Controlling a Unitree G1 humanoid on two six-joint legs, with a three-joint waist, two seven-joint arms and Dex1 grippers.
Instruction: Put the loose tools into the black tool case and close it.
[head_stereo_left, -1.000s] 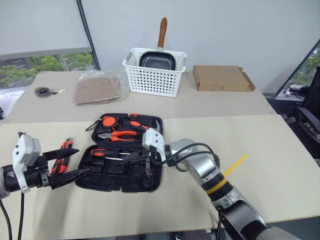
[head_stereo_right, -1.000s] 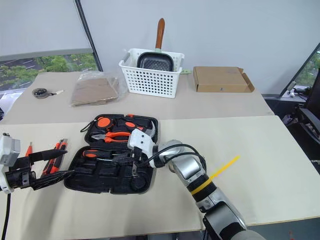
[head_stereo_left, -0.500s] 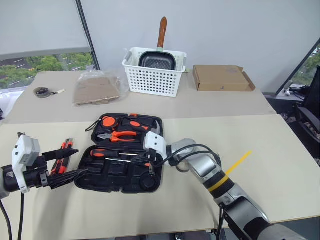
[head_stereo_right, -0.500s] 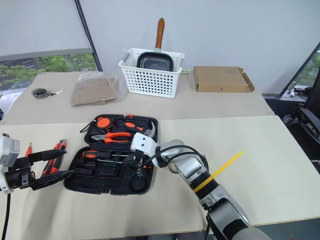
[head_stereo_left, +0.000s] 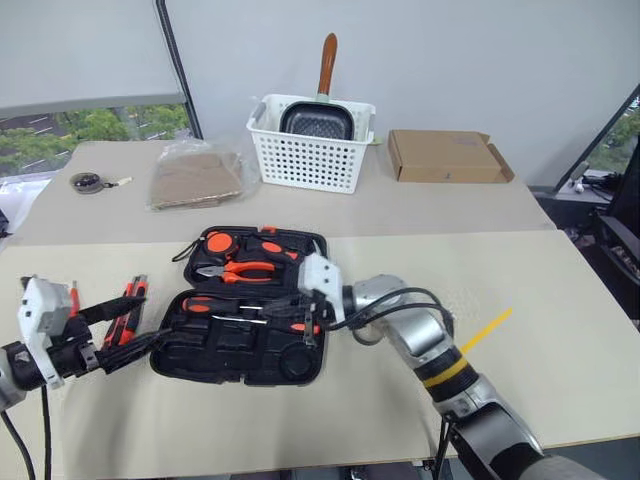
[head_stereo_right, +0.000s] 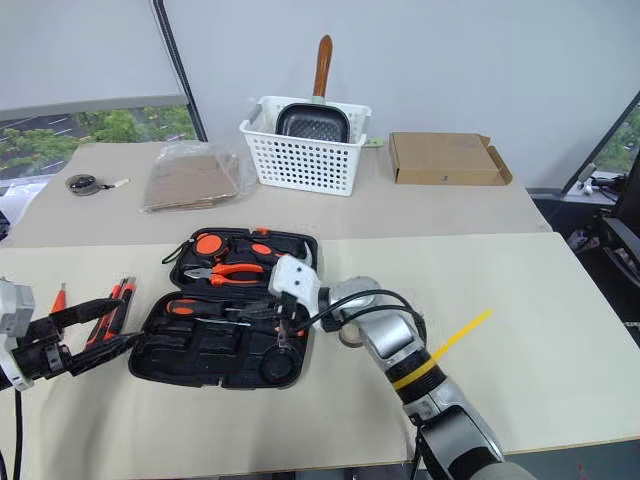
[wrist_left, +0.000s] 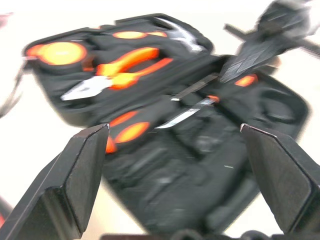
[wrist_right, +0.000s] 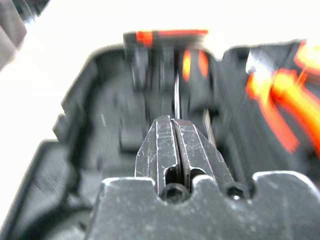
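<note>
- Beige table (head_stereo_left: 560, 330) is carrying the open black tool case (head_stereo_left: 240, 345) near its front.
- Right gripper (head_stereo_left: 300, 325) is hovering over the case's slots, fingers pressed together, pinching nothing.
- Left gripper (head_stereo_left: 130, 335) is sitting just beside the case's left edge, fingers spread, with loose tools (head_stereo_left: 128, 305) lying behind it.

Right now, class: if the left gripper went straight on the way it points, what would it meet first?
Probably the open black tool case: the left gripper, fingers spread, points at its near side. Depth is unclear.

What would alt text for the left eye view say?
An open black tool case lies on a table, the right gripper shut above it. The left gripper is open beside it, near loose tools.
</note>
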